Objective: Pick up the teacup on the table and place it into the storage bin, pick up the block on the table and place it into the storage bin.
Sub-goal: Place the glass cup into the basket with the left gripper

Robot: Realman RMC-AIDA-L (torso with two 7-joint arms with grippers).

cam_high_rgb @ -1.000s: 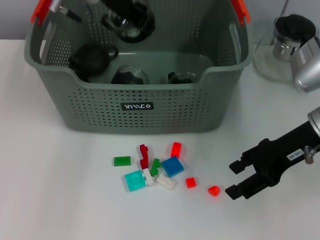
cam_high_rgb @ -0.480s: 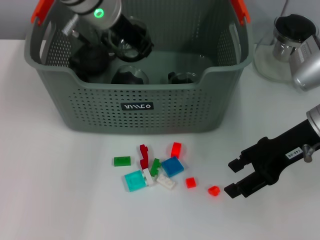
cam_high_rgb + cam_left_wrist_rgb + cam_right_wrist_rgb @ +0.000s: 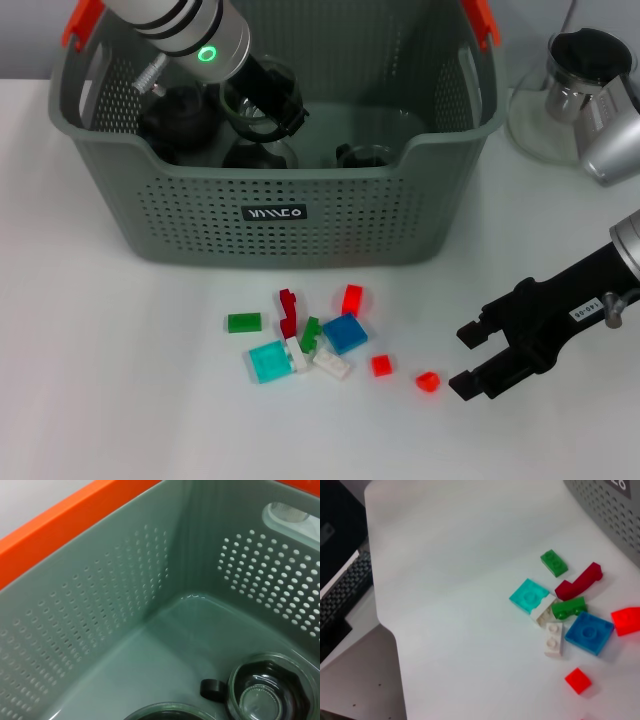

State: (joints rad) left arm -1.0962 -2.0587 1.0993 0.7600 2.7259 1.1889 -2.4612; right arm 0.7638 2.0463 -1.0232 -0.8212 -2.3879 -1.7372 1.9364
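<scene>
Left arm is being lowered deeper into the storage bin (image 3: 300,190), teacup (image 3: 262,95) being carried at its pincer, grip hidden | right pincer (image 3: 472,358) is being held open beside red block (image 3: 427,381) on surface (image 3: 120,380)

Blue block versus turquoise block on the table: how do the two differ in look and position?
The blue block is a darker, opaque blue; the turquoise block is paler and looks translucent. The blue one lies nearer the storage bin and toward the robot's right; the turquoise one lies closer to the robot, on the pile's left side. The blue one sits nearer the open right gripper. Both are flat, squarish plates lying on the white table, each beside white pieces.
</scene>
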